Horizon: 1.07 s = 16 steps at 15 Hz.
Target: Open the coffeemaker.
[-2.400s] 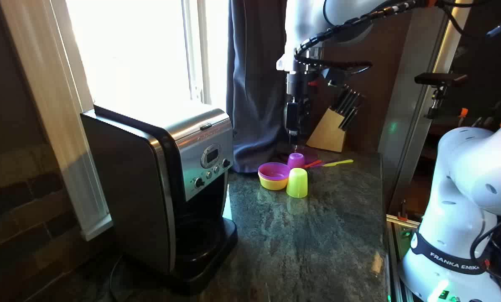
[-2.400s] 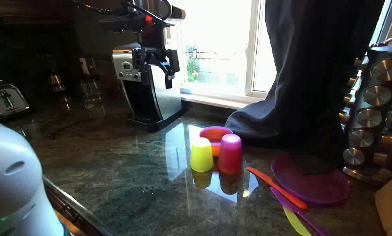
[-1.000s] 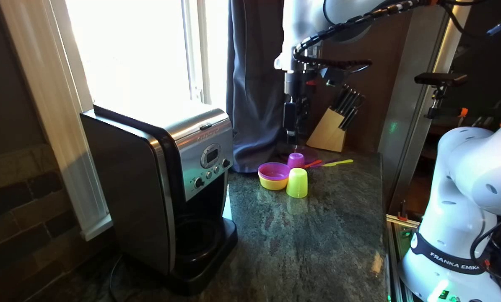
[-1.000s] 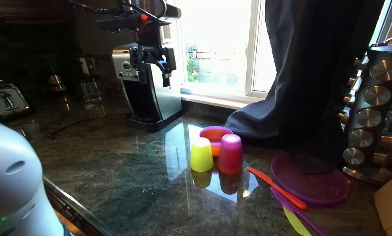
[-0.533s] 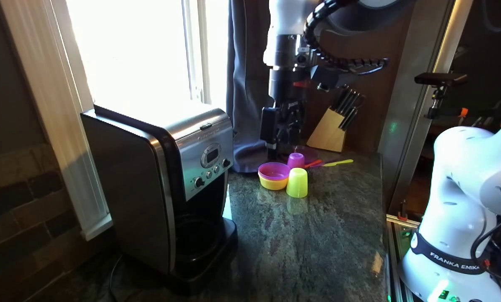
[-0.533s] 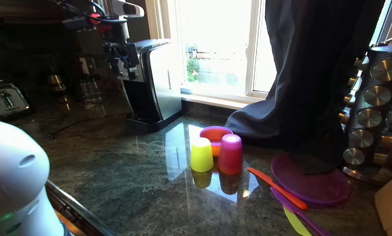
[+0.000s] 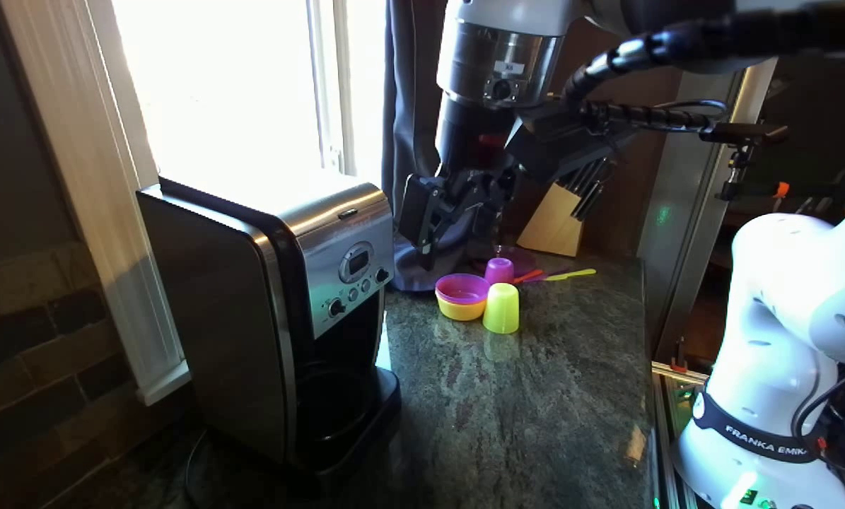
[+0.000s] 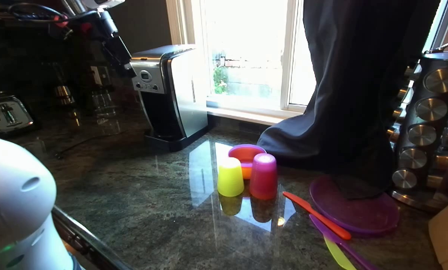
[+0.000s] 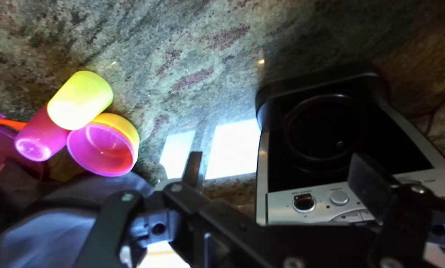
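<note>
The counter (image 7: 521, 396) runs under the window (image 8: 253, 56), a dark curtain (image 8: 343, 97) hangs down onto it, and the coffeemaker (image 7: 274, 318) stands beside the window with its lid (image 7: 327, 201) down. Next to the curtain is a rack (image 8: 443, 57), while the gripper (image 9: 278, 167) hangs near the coffeemaker's front, its jaws wide apart, and in the wrist view one finger (image 9: 369, 182) hides part of the panel (image 9: 321, 195). Around are also the toaster (image 8: 8, 114), the block (image 7: 549, 223), the plate (image 8: 370, 215) partly under the curtain, stacked bowls (image 7: 461, 311), two upturned cups (image 7: 501, 309) beside them, and cutlery (image 8: 317, 216)
</note>
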{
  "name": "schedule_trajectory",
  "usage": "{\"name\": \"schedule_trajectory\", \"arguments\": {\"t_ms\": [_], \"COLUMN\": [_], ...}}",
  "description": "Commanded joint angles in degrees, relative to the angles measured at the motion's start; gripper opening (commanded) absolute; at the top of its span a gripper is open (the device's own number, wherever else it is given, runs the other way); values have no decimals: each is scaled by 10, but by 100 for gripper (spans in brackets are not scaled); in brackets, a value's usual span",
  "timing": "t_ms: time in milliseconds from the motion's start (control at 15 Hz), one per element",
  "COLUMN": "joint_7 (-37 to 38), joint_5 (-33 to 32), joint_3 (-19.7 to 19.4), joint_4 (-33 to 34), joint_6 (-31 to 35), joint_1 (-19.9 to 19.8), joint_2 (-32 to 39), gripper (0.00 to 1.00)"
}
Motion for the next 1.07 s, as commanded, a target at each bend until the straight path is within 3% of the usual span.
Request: {"name": "schedule_trajectory", "arguments": {"t_ms": [0,267,333,400,600,800,1000], "joint_7": [27,40,47,44,53,51,35], "joint_5": [-24,-35,-56,-89,-153,-167,-145], "joint_3": [-4,1,10,20,25,13,5], "joint_4": [10,19,22,31,29,12,6], "joint_6": [-14,-22,-3,26,128,236,286], "joint_1": [14,8,0,-5,-9,-3,4], "joint_2": [5,6,11,18,18,15,17], "gripper": [100,100,75,75,50,28,6]}}
